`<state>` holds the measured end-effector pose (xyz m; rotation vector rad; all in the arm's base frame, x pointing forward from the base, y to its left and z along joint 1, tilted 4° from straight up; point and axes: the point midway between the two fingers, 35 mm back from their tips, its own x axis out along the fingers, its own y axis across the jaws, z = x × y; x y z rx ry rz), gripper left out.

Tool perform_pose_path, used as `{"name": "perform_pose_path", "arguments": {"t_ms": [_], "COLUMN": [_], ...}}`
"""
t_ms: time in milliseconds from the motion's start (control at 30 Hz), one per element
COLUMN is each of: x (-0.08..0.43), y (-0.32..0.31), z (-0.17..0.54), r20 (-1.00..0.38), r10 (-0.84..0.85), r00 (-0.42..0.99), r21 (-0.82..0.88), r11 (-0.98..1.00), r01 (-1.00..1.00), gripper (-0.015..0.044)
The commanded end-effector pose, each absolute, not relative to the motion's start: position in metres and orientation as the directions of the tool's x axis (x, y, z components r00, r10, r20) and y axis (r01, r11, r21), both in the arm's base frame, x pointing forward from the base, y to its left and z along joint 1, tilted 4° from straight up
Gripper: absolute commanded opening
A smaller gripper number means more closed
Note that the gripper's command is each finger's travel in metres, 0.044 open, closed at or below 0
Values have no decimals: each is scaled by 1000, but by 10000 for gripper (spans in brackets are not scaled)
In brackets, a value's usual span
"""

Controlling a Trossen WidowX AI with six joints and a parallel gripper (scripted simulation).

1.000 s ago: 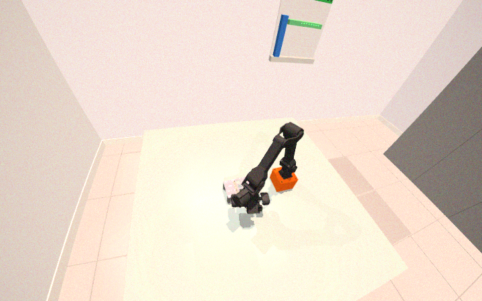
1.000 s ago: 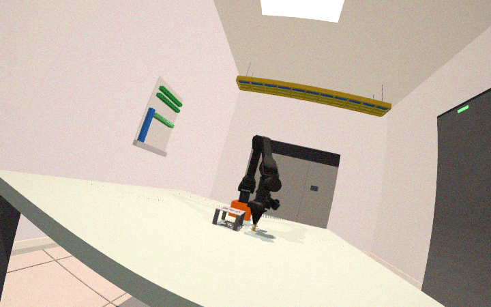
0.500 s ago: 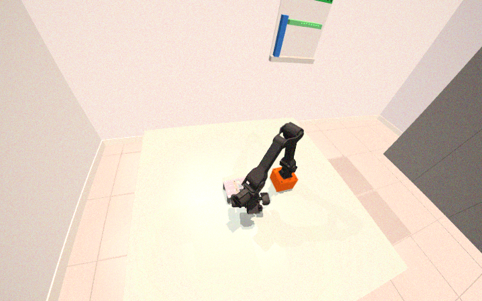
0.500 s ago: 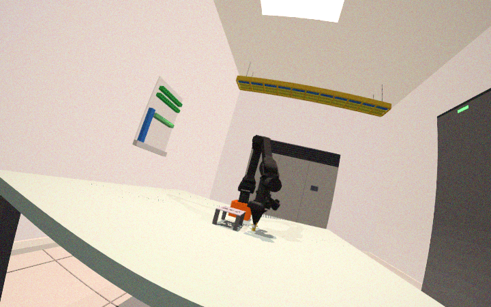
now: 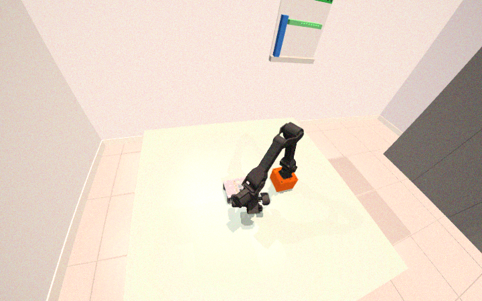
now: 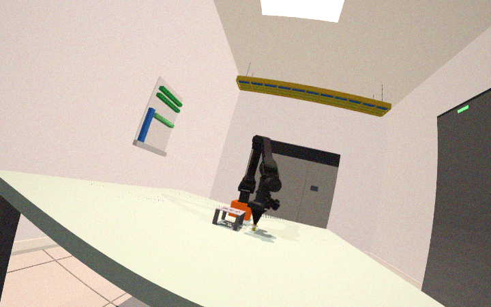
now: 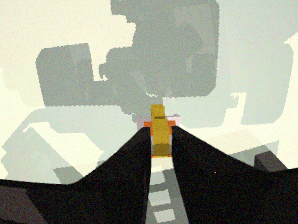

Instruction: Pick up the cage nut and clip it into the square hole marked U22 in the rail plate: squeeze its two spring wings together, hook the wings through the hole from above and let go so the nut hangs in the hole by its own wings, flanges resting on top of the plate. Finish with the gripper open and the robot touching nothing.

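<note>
Tool [image 5: 253, 209] [image 6: 254, 225] [image 7: 160, 133] pointing down, fingertips at cage nut [image 6: 254, 228] [image 7: 161, 131].

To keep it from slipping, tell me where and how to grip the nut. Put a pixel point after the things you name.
Best, I judge: come from above and squeeze the nut [image 6: 254, 228] [image 7: 160, 134] across its narrow width, at its two long sides. Its yellow body is longer than wide, and orange parts [image 7: 147, 123] stick out on both sides.

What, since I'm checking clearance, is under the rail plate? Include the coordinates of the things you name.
Dark legs [image 5: 228, 199] [image 6: 239, 221] and, between them, shadowed tabletop [image 5: 177, 220] [image 6: 144, 235] [image 7: 25, 30] are visible under the rail plate [image 5: 231, 186] [image 6: 236, 211]. The nearer legs hide part of the space; from above, the plate covers whatever lies directly beneath.
</note>
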<state>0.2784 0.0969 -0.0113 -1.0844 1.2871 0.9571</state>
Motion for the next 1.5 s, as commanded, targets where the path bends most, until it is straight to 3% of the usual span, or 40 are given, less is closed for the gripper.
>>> {"name": "perform_pose_path", "arguments": {"t_ms": [0, 967, 1467], "x": [278, 278, 270], "y": [97, 98, 98], "z": [-11, -12, 59], "r20": [-997, -997, -997], "r10": [-44, -39, -39], "r00": [69, 66, 66], "r21": [-77, -74, -74], "r11": [243, 242, 242], "r01": [-967, -967, -967], "gripper": [28, 28, 28]}}
